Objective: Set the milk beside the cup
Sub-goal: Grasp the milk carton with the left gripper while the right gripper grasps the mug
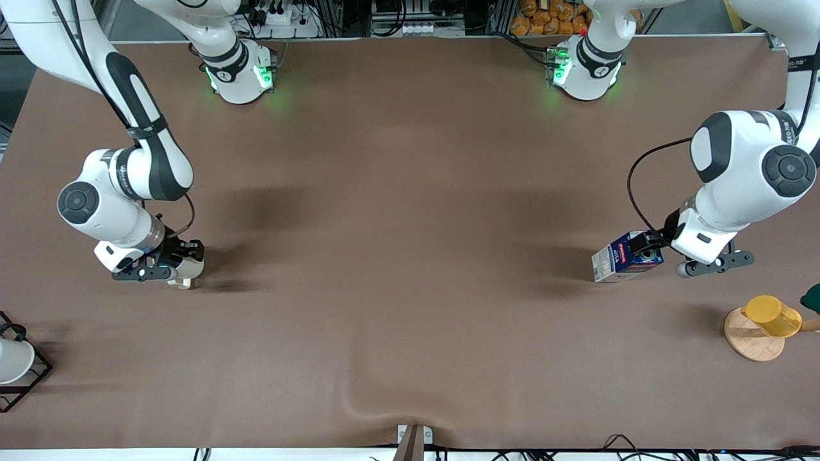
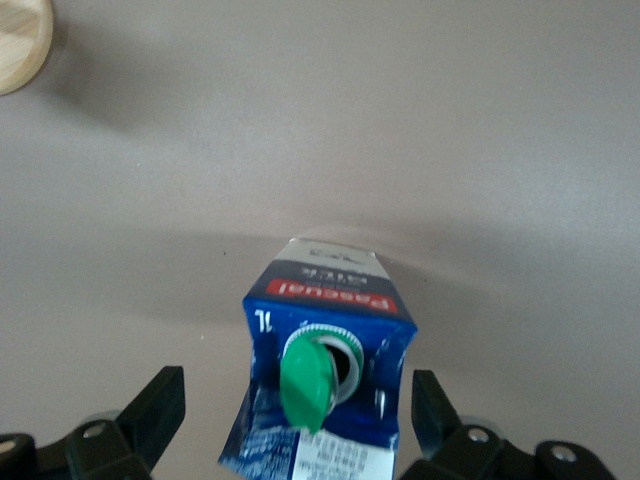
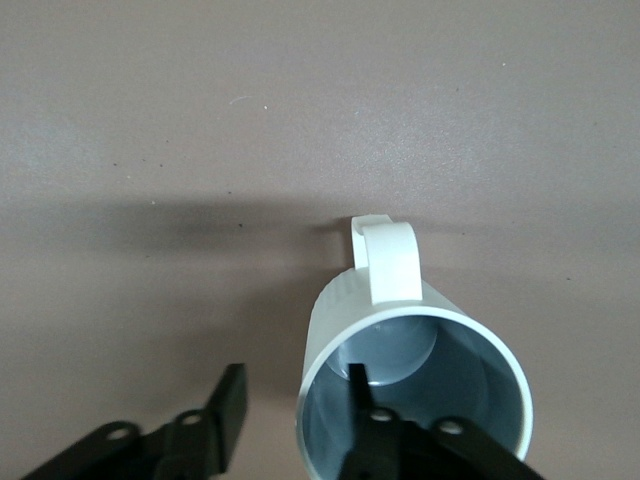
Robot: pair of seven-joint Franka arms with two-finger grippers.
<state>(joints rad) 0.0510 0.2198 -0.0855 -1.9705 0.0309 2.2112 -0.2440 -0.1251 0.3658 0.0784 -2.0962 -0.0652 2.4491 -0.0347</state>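
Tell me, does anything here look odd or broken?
Yes: the milk has its green cap hanging off the spout, leaving the opening bare, and the carton top looks creased. It sits between the left gripper's open fingers. The right gripper straddles the wall of the cup, which looks fine.

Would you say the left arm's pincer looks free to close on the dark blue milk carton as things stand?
Probably yes: the left pincer stands open with a finger on each side of the dark blue, green-capped milk carton, and nothing sits between them.
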